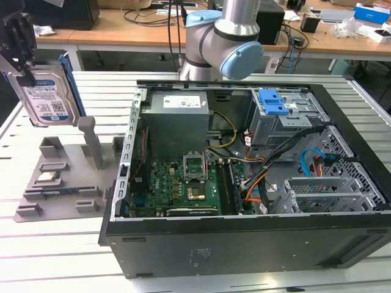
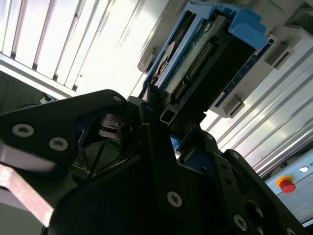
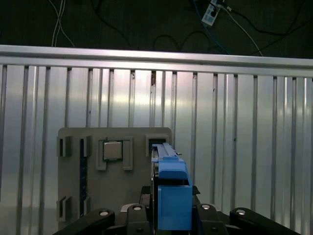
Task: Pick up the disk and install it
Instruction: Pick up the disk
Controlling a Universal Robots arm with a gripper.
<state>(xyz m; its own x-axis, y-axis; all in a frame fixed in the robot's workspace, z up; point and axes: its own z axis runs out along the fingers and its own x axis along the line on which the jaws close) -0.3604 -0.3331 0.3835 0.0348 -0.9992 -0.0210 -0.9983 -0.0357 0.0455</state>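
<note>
Above the grey parts tray [image 1: 61, 183] at the exterior view's left, the gripper [image 1: 24, 61] is clamped on the disk [image 1: 49, 97] and holds it upright, clear of the tray, so the pick-up looks done. Installation is left: the disk is well apart from the open computer case [image 1: 244, 244] and its drive cage [image 1: 281, 116]. The disk is flat and silver with a white-and-blue label, edged by a blue bracket; its connector end faces the second wrist view.
</note>
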